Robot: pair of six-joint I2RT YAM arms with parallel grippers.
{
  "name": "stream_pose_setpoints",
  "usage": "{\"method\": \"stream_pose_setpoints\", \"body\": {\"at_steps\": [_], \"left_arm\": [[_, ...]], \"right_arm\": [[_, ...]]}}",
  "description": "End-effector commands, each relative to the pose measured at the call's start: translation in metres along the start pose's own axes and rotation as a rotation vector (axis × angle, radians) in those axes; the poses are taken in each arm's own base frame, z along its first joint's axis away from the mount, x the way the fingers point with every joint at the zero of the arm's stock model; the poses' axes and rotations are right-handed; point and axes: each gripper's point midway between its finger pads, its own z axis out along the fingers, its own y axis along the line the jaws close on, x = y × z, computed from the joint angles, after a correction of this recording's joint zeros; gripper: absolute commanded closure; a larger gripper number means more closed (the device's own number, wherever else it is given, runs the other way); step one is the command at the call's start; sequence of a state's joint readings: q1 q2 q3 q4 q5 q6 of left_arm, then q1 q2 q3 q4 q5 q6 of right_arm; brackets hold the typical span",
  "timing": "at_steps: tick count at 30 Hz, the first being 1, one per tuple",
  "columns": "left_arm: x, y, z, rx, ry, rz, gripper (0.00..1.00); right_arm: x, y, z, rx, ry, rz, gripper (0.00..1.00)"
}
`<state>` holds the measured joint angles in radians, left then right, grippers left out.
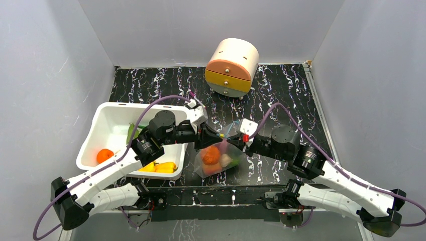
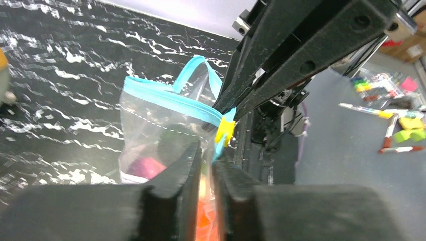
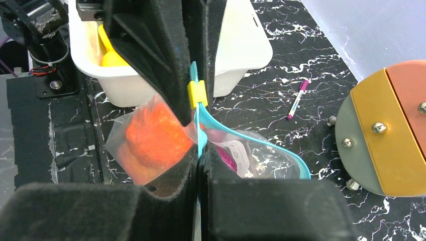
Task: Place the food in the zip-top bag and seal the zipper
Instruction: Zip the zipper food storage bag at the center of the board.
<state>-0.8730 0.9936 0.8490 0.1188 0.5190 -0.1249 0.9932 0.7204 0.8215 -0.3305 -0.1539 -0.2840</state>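
The clear zip-top bag hangs between my two grippers just above the table. It holds an orange-red fruit, also in the right wrist view, and a magenta piece. The blue-green zipper runs along its mouth, partly gaping on the far side. The yellow slider sits between the two grippers' tips. My left gripper is closing around the slider. My right gripper is shut on the zipper strip.
A white tub at the left holds an orange fruit, yellow peppers and a green leaf. A round drawer box stands at the back. A pink pen lies on the marbled table.
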Motion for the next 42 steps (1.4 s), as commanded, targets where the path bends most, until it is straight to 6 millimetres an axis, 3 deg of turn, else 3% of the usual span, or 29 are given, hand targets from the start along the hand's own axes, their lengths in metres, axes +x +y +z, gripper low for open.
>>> {"method": "stream_pose_setpoints", "body": {"at_steps": [1, 6, 11, 19, 24, 32, 37, 42], "left_arm": [[-0.016, -0.012, -0.002, 0.059, -0.067, 0.065, 1.0], [-0.019, -0.014, -0.005, 0.063, -0.08, 0.074, 1.0], [-0.014, -0.02, -0.005, 0.1, -0.062, 0.077, 1.0], [-0.014, -0.024, -0.004, 0.135, -0.064, 0.093, 1.0], [-0.014, -0.025, -0.005, 0.137, -0.062, 0.094, 1.0], [-0.015, -0.028, -0.007, 0.147, -0.06, 0.113, 1.0], [-0.01, -0.028, -0.008, 0.153, -0.053, 0.123, 1.0], [-0.009, -0.03, -0.011, 0.158, -0.064, 0.131, 1.0]], "right_arm": [[-0.035, -0.01, -0.001, 0.041, -0.129, 0.001, 1.0], [-0.033, -0.012, -0.009, 0.053, -0.111, -0.008, 1.0], [-0.055, -0.01, -0.021, 0.019, -0.118, -0.031, 0.75], [-0.078, 0.003, -0.021, -0.096, -0.121, -0.044, 0.58], [-0.084, 0.004, -0.013, -0.116, -0.139, -0.064, 0.59], [-0.074, 0.006, -0.005, -0.128, -0.119, -0.087, 0.64], [-0.065, 0.003, 0.0, -0.102, -0.103, -0.06, 0.78], [-0.06, 0.006, 0.001, -0.107, -0.099, -0.045, 0.78]]}}
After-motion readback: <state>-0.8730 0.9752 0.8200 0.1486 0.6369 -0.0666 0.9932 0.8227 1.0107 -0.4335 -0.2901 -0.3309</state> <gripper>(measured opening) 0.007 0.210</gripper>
